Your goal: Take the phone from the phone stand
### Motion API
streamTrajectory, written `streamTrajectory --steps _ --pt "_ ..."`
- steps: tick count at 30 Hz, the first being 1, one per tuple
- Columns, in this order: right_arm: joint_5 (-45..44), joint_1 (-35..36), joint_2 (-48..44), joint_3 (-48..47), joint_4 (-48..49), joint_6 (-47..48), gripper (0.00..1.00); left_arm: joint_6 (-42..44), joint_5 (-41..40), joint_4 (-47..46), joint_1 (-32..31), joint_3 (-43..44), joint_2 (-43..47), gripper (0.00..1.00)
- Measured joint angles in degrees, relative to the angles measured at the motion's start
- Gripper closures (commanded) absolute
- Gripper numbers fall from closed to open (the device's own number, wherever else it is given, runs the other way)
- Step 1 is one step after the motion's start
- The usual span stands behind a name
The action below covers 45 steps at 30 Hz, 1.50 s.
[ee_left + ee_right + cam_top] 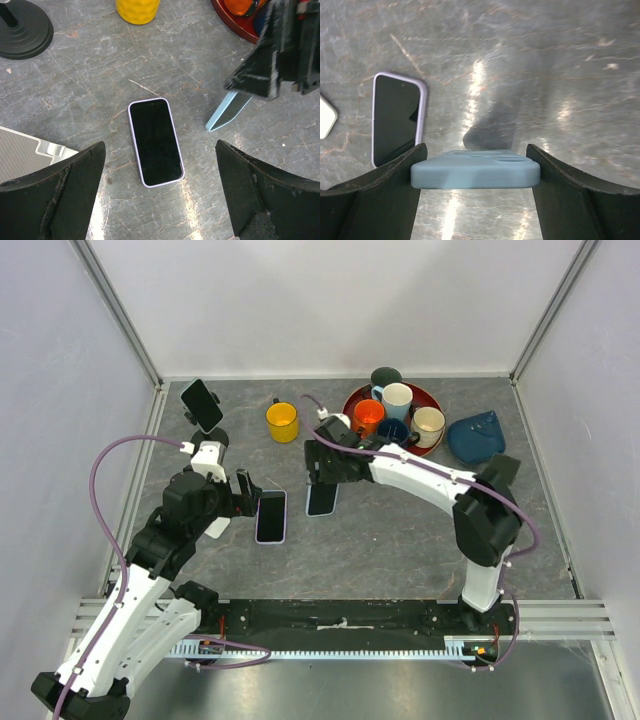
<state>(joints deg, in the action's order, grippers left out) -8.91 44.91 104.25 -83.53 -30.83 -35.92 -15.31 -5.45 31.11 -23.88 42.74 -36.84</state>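
Observation:
A black phone [201, 403] sits tilted on a black phone stand [214, 437] at the back left; the stand's round base [22, 30] shows in the left wrist view. My right gripper [320, 468] is shut on a light-blue phone [475, 169], which hangs tilted with its lower end at or near the table [229, 111]. A purple-cased phone [271, 516] lies flat, screen up, also in the left wrist view [155, 141] and the right wrist view [397, 120]. My left gripper [160, 192] is open and empty, well above the table, to the left of the purple phone.
A white stand [210, 462] sits under my left wrist, its corner [25, 152] showing. A yellow cup [283, 421] stands behind the phones. A red tray [352, 398] with several mugs and a blue pouch [476, 436] are at the back right.

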Motion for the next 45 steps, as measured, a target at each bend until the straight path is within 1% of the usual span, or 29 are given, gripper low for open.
streamTrajectory --steps 5,9,18,25,33,38,45 --pt "3.15 2.82 4.85 -5.16 -2.58 -1.97 0.83 0.0 0.02 0.0 0.0 0.0 0.02 0.03" --pt "4.81 3.58 7.04 -7.34 -3.52 -3.43 0.83 0.0 0.02 0.0 0.0 0.0 0.04 0.03" --pt "3.89 4.26 11.78 -9.42 -2.69 -6.21 0.79 0.0 0.02 0.0 0.0 0.0 0.04 0.03" --pt "-1.11 7.76 16.39 -10.34 -3.13 -9.33 0.75 0.0 0.04 0.02 0.0 0.0 0.09 0.03" --pt "-9.6 10.54 16.59 -5.79 -2.6 -15.96 0.73 0.0 0.07 0.02 0.0 0.0 0.09 0.04" --pt "-12.76 10.91 16.57 -5.49 -2.78 -19.43 0.74 0.0 0.07 0.0 0.0 0.0 0.09 0.03" --pt "-15.98 11.26 16.7 -5.44 -3.04 -23.37 0.58 0.0 0.07 0.02 0.0 0.0 0.09 0.03"
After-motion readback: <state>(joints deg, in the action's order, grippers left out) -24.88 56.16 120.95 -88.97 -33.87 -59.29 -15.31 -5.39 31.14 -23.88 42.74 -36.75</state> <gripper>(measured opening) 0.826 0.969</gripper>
